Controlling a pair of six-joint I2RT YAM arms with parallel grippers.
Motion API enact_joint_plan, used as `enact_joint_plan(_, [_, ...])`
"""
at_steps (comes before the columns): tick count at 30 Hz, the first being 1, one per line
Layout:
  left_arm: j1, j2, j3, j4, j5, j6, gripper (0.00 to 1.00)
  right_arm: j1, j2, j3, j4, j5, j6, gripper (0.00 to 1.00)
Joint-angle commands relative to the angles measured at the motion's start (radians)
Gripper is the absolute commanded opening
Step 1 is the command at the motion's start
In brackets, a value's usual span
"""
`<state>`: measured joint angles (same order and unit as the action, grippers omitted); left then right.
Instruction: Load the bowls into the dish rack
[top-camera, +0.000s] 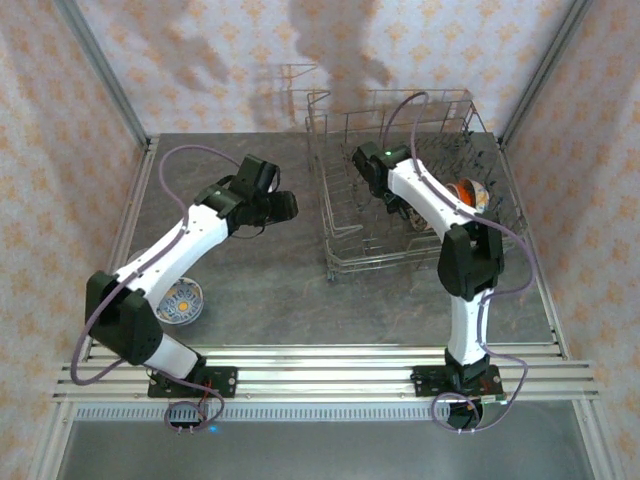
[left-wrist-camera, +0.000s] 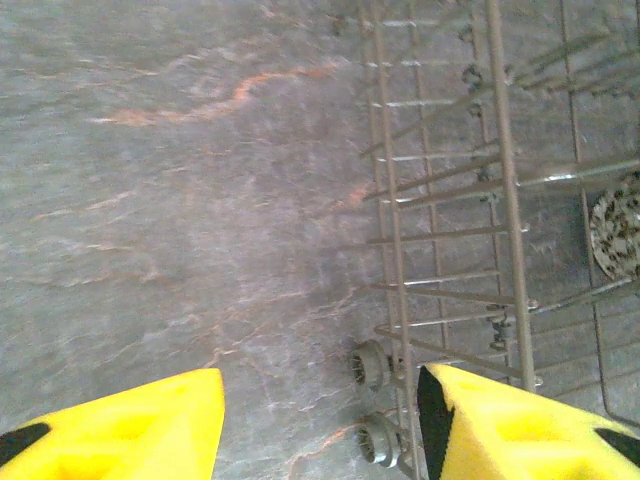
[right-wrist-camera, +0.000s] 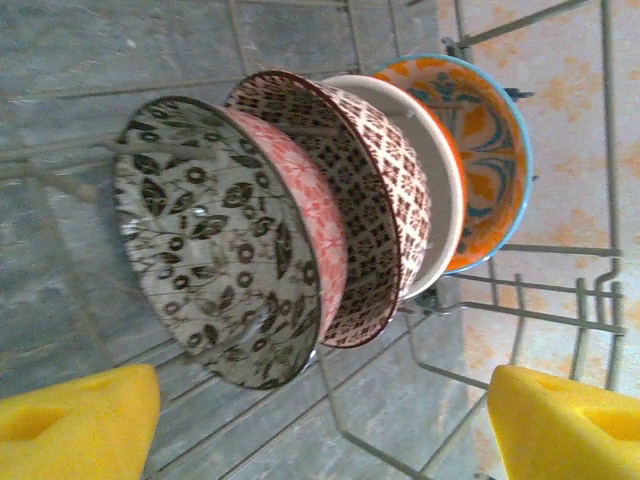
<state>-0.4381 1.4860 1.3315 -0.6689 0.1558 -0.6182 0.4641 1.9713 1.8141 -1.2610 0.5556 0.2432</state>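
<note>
Closest to lens: yellow finger pads (left-wrist-camera: 130, 430) of the L gripper (left-wrist-camera: 320, 420). Jaws stand partly apart w/ nothing btwn them, just bare grey stone-look table (left-wrist-camera: 180, 200) below. Its R-hand pad sits just beside the outer wall of the big grey wire dish rack (left-wrist-camera: 506, 180), by the rack's small wheels.

R gripper (right-wrist-camera: 320, 430) is inside the rack, jaws wide apart and empty. Just ahead of it four bowls stand on edge in one row, nested close:
- grey bowl w/ black leaf print (right-wrist-camera: 215, 240), nearest the gripper
- brown-and-white lattice bowl (right-wrist-camera: 375, 190)
- plain white bowl (right-wrist-camera: 440, 175)
- orange bowl w/ blue rim (right-wrist-camera: 490, 150), at the far end

What's left, from the top view: one small round bowl, blue-and-white patterned inside w/ pale outer wall (top-camera: 180, 300). It sits mouth-up on the table, outside the rack.

Key relation: that bowl lies well apart from the L gripper, back toward the near edge and further L, close by the L arm's elbow. L arm is clearly the nearer one; R arm is across the rack from it. The bowl is round, so no long axis to line up. Prob. a rim pinch, one finger inside and one outside. Likely next step: L gripper pulls back from the rack side and drops over that rim.
</note>
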Motion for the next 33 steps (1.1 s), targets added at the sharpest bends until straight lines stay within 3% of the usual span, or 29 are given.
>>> enact_joint_plan(1, [0.010,-0.067,-0.024,-0.149,-0.141,-0.107,0.56,0.004,-0.109,-0.020,0.043,-0.082,-0.031,0.83])
enact_joint_plan(10, [0.052,-0.236,-0.123,-0.444,-0.293,-0.282,0.57,0.004,-0.253,-0.173,0.155,-0.237,-0.070,0.81])
enact_joint_plan(15, [0.143,-0.352,-0.235,-0.522,-0.285,-0.333,0.59,0.005,-0.312,-0.232,0.185,-0.300,-0.071,0.80])
enact_joint_plan(25, [0.429,-0.347,-0.426,-0.460,-0.179,-0.180,0.59,0.009,-0.325,-0.291,0.230,-0.320,-0.072,0.80])
enact_joint_plan(33, [0.526,-0.251,-0.469,-0.355,-0.073,-0.067,0.57,0.017,-0.281,-0.265,0.224,-0.322,-0.063,0.79])
